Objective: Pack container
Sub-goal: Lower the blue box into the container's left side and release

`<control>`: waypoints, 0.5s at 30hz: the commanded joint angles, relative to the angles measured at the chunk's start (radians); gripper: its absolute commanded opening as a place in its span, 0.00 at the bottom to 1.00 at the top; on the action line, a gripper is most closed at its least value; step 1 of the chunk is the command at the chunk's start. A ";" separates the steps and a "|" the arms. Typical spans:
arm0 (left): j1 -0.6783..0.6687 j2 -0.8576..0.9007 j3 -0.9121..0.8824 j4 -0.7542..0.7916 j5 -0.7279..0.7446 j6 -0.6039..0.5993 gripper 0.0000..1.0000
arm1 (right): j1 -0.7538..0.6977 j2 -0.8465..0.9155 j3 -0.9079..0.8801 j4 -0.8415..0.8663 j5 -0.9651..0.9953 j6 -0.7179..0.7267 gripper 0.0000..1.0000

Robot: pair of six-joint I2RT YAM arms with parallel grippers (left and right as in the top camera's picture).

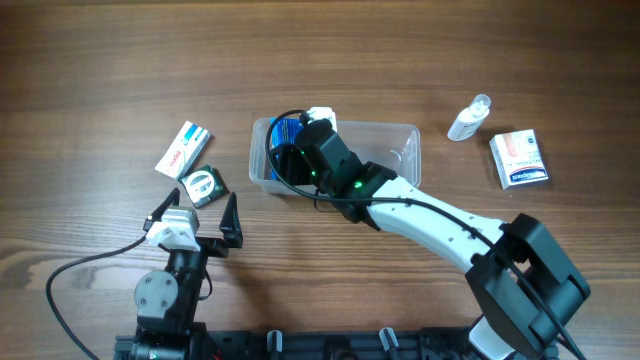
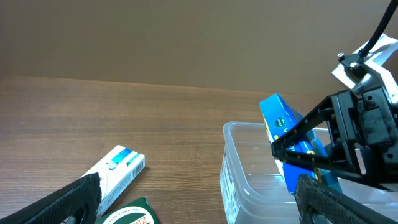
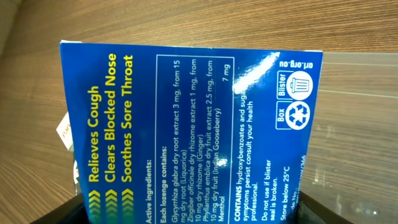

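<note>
Overhead, table point(image 1: 90, 70): wood-grain, under everything you see.
Container point(image 1: 395, 160): clear tub, mid-table, long side running left to right.
Right gripper point(image 1: 293, 150): opening around the blue lozenge box point(image 3: 186, 124) at the container's left end (box tilted, one corner up).
Left gripper point(image 1: 196, 215): your fingers spread wide, holding nothing, near-left.
Green box point(image 1: 205, 185): just beyond it.

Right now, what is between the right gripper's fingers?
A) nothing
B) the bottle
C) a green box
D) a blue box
D: the right gripper is opening around the blue box, at the left end of the container.
</note>
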 commanded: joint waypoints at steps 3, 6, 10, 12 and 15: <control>0.007 -0.007 -0.006 -0.002 -0.002 0.015 1.00 | 0.002 0.021 0.016 -0.003 -0.021 0.011 0.87; 0.007 -0.007 -0.006 -0.002 -0.002 0.015 1.00 | 0.002 0.021 0.016 -0.006 -0.024 0.011 0.87; 0.007 -0.007 -0.006 -0.002 -0.002 0.015 1.00 | 0.000 0.021 0.016 -0.017 -0.020 -0.015 0.84; 0.007 -0.007 -0.006 -0.002 -0.002 0.015 1.00 | -0.007 0.021 0.016 -0.031 -0.008 -0.028 0.79; 0.007 -0.007 -0.006 -0.002 -0.002 0.015 1.00 | -0.013 0.021 0.016 -0.051 -0.008 -0.042 0.68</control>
